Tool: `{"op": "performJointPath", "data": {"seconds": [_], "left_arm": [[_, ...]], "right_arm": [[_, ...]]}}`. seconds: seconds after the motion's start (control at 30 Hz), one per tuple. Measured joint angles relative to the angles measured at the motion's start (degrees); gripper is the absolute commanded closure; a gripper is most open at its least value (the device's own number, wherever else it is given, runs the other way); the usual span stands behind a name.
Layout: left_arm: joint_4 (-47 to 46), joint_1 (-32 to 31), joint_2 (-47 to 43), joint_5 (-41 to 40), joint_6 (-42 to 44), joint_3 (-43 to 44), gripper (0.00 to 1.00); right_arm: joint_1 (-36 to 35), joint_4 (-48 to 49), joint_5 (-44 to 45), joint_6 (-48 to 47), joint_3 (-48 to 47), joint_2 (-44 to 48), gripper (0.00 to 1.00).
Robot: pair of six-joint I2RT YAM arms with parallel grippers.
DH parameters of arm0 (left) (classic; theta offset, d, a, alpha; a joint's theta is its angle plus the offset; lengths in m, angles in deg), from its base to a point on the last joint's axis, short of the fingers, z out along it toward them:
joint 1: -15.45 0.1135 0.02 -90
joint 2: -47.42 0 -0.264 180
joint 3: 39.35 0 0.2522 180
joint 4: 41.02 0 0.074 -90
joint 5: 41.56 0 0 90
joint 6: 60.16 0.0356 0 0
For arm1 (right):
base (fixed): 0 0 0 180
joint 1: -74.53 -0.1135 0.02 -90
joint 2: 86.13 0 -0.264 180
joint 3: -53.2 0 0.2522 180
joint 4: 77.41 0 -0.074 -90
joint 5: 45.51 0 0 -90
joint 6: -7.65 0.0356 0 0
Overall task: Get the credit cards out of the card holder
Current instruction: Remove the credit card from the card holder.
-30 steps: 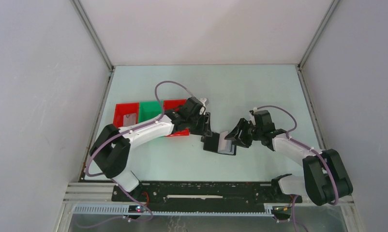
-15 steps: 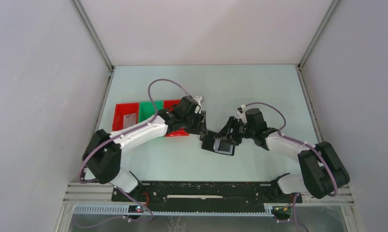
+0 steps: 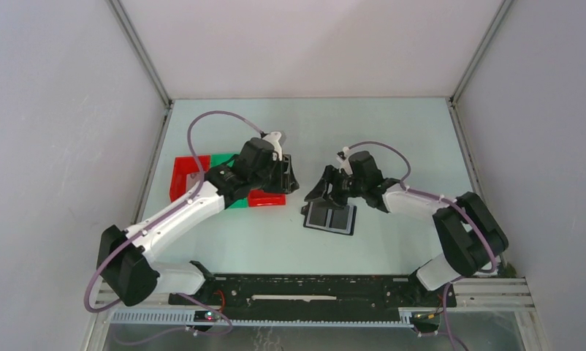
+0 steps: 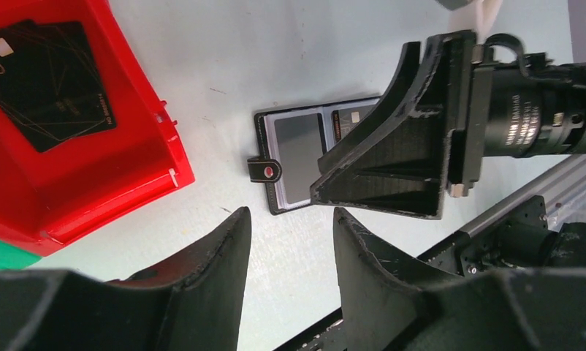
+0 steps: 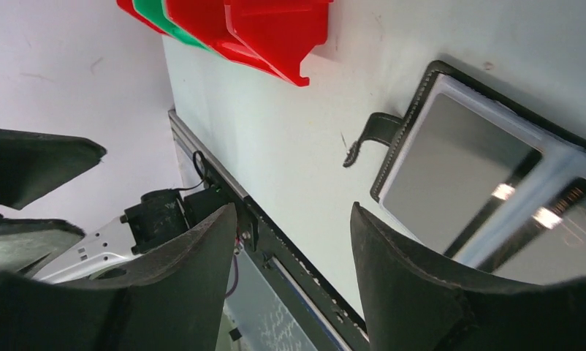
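Note:
The black card holder (image 3: 330,217) lies open and flat on the table, its small tab (image 4: 264,170) pointing left. Grey credit cards (image 4: 297,153) show in its two inner faces, and one face (image 5: 451,175) fills the right of the right wrist view. My right gripper (image 3: 316,194) hangs open just above the holder's far left corner with nothing between its fingers (image 4: 392,161). Left of the holder and apart from it, my left gripper (image 3: 288,181) stands open and empty over bare table. Another dark card (image 4: 49,80) rests in a red tray.
A row of red and green trays (image 3: 224,159) sits at the left, partly under my left arm; the nearest red tray (image 4: 93,183) is close to the left fingers. The black rail (image 3: 312,289) runs along the near table edge.
Both grippers have drawn back from the holder, toward the far left. The holder, earlier between them, now lies flat and open. The right jaws have widened.

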Motion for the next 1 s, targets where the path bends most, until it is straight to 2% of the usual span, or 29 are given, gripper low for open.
{"op": "performJointPath", "data": {"seconds": [0.17, 0.27, 0.4, 0.5, 0.73, 1.0], "left_arm": [[-0.4, -0.5, 1.0, 3.0, 0.0, 0.0, 0.49], [-1.1, -2.1, 4.2, 5.1, -0.1, 0.2, 0.53], [-3.5, -4.7, 9.8, 9.1, -1.9, 0.2, 0.55], [-8.5, -5.4, 13.7, 12.9, -4.4, 0.2, 0.55], [-17.0, -5.4, 22.0, 18.8, -9.0, 0.2, 0.54], [-21.1, -5.4, 29.4, 22.1, -12.1, 0.2, 0.54]], "right_arm": [[3.1, -6.6, 3.1, -2.8, 0.6, 7.6, 0.34], [7.3, -9.0, 4.7, -4.2, 3.1, 13.3, 0.37], [13.0, -12.5, 6.9, -5.4, 7.9, 17.6, 0.49], [15.8, -14.5, 7.3, -6.1, 11.5, 18.1, 0.55], [16.5, -16.3, 7.3, -6.5, 13.6, 17.8, 0.56], [15.7, -12.9, 5.6, -6.3, 13.6, 14.0, 0.56]]}}
